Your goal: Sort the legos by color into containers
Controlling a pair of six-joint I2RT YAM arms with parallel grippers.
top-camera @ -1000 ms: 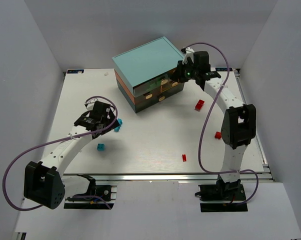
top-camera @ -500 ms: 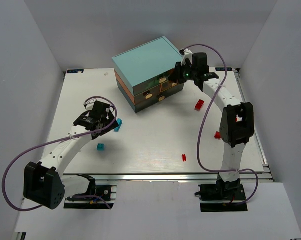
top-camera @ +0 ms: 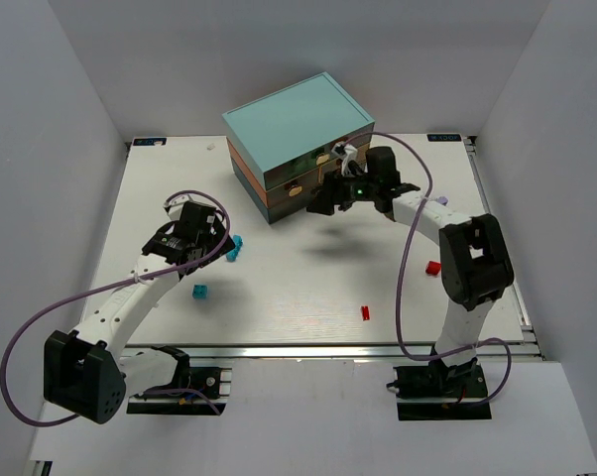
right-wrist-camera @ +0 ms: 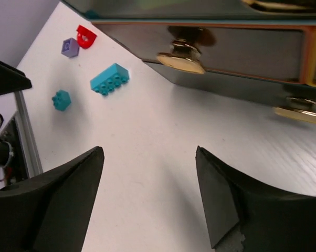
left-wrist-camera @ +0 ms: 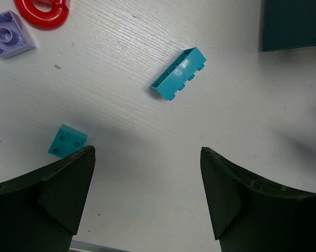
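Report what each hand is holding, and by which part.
Nothing is held: the left hand and the right hand are both open and empty.

table [left-wrist-camera: 121, 42]: you see a white, matt, finely grained surface
legos [left-wrist-camera: 178, 74]: smooth plastic, slight sheen
knobs [right-wrist-camera: 181, 59]: polished, brassy metal look
jaws: your matt black plastic

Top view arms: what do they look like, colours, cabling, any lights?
The left arm and right arm share white link shells, black joints and bases. A looping purple cable runs along each. The left gripper and right gripper have broad dark wedge fingers. A green light glows on the right wrist.
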